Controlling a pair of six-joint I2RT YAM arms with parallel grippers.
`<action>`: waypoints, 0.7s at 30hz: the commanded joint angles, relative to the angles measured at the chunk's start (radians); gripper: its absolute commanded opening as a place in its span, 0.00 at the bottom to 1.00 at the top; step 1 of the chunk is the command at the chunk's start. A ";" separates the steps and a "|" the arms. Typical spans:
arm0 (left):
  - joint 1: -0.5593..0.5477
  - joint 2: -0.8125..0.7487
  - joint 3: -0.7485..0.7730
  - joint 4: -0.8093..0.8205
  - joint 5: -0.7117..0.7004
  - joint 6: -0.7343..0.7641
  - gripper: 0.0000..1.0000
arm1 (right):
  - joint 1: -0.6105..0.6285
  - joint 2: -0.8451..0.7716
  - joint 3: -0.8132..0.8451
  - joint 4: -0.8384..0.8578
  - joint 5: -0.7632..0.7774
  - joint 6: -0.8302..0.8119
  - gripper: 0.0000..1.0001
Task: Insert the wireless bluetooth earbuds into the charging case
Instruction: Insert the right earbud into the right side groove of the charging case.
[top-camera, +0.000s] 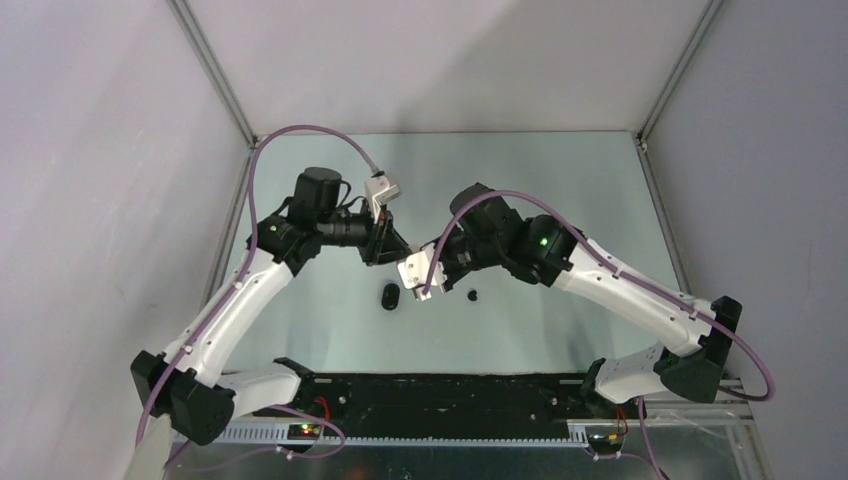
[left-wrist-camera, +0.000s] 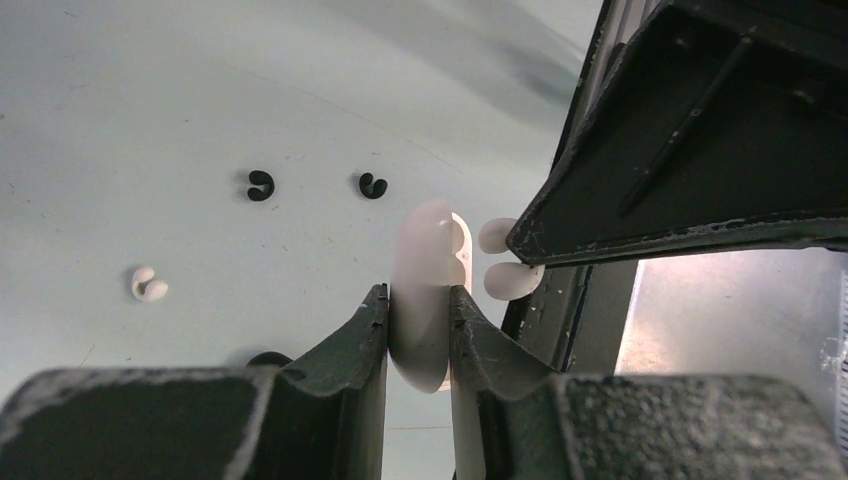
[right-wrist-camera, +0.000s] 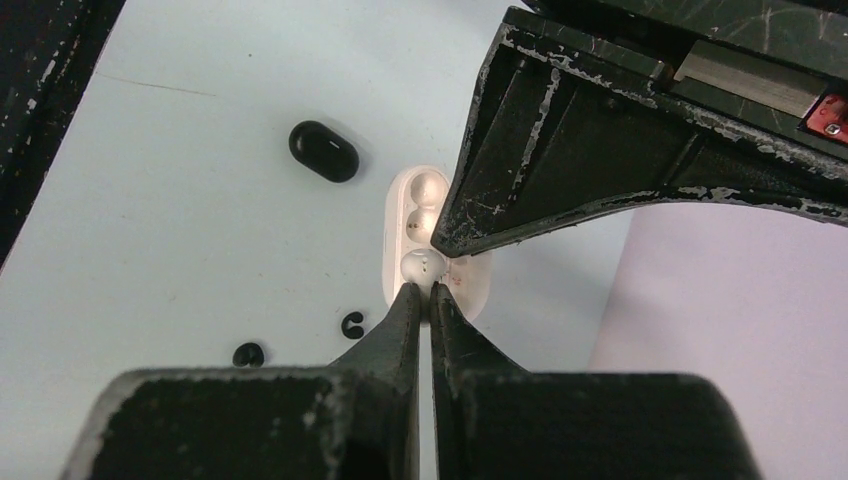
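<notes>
**Task items.** The black charging case (top-camera: 390, 296) lies shut and flat on the table (top-camera: 560, 190), just in front of the two grippers, and neither touches it. Two black earbuds (right-wrist-camera: 352, 322) (right-wrist-camera: 248, 354) lie loose on the surface near it. One white earbud (left-wrist-camera: 148, 285) lies alone, apart from the black pair. A second white earbud (left-wrist-camera: 497, 236) sits right at the right gripper's tip, just beside a white case (right-wrist-camera: 405, 230).

**Grippers.** The left gripper (left-wrist-camera: 418, 295) is clamped on the white case, which shows edge-on between its pads in the left wrist view. In the right wrist view the case's inner face with round wells is turned toward the camera. The right gripper (right-wrist-camera: 432, 295) has its jaws drawn together, with the tips at the case's near rim. I cannot tell whether they nip the white earbud.

**Arms.** The left arm (top-camera: 240, 300) has its elbow out to the left and its forearm reaching in toward mid-table. The right arm (top-camera: 620, 285) mirrors it from the right. The two wrists meet nose to nose over the centre. Purple cables (top-camera: 300, 130) loop along both arms.

**Surface and room.** The table top is pale grey-green and matt, with faint scuffs. A black strip (top-camera: 450, 395) runs along the near edge and carries the arm bases. Plain light-grey wall panels enclose the cell, set in metal corner posts (top-camera: 215, 70).
</notes>
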 joint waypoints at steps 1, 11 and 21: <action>-0.005 -0.025 -0.004 0.026 0.040 -0.011 0.00 | 0.004 0.016 0.007 0.025 0.005 0.036 0.00; -0.007 -0.033 -0.011 0.025 0.045 -0.008 0.00 | -0.006 0.044 0.004 0.041 0.016 0.037 0.00; -0.006 -0.031 -0.013 0.025 0.023 -0.003 0.00 | -0.017 0.040 0.002 0.005 0.009 0.040 0.00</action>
